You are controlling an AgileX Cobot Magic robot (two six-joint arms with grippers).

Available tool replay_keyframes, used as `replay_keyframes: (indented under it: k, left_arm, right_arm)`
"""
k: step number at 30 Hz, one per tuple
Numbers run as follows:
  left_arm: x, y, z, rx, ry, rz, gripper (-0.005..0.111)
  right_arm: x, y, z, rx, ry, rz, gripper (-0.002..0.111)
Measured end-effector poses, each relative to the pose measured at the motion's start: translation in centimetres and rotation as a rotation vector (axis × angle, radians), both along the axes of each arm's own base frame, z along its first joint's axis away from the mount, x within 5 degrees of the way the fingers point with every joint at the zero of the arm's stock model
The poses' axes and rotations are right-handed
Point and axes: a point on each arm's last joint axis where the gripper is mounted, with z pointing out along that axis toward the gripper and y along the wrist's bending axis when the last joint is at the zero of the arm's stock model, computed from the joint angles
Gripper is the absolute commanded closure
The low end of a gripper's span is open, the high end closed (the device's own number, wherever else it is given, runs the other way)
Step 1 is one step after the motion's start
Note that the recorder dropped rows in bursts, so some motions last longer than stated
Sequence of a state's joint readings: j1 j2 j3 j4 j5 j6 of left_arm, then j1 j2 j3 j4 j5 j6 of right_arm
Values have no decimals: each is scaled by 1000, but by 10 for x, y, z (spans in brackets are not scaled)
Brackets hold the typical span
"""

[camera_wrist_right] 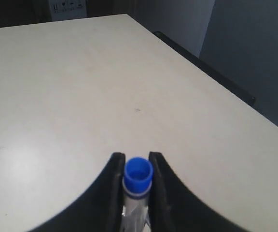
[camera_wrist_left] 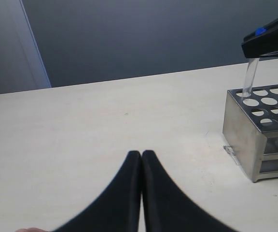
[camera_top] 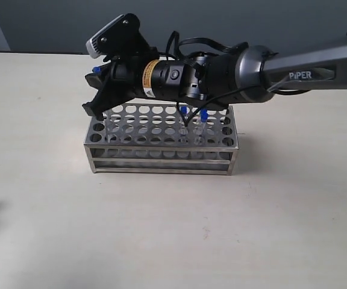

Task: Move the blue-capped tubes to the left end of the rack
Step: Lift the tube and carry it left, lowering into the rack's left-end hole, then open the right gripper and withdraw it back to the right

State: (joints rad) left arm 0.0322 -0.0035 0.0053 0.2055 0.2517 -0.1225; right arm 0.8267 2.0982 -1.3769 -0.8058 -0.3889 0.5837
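As the right gripper [camera_top: 91, 93] pinches a blue-capped tube [camera_wrist_right: 138, 175] over the rack's [camera_top: 161, 158] left end — placement, seemingly — next: a straight descent.

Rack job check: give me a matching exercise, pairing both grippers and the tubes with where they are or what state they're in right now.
Things:
1. right gripper
2. left gripper
3. held blue-capped tube
4. two other blue-capped tubes

States:
A. standing in holes right of the middle of the rack, exterior view
B. shut, empty, over bare table
C. shut around a blue cap
D. hanging with its tip over the rack's left end

Pairs: 1-C, 2-B, 3-D, 4-A
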Motion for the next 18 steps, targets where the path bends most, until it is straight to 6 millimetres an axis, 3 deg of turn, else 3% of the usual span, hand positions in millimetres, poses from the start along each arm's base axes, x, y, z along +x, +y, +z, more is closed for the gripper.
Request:
replay_keyframes:
  k: [8,9,12,13,17,18]
  left_arm:
    - [0,0,0,0,0,0,106]
    - [0,0,0,0,0,0,106]
    - [0,0,0,0,0,0,106]
    - [0,0,0,0,0,0,106]
    - [0,0,0,0,0,0,106]
    - [0,0,0,0,0,0,106]
  right_arm:
    - [3,4,-33,-40,47,3,107]
    - [3,4,-39,-45,56,3,103]
    - [3,5,-41,-42,61,2,70]
    - [3,5,-41,-41,59,6,65]
    - [3,5,-40,-42,57,6,62]
    - [4,3,-31,-45,57,-24,62]
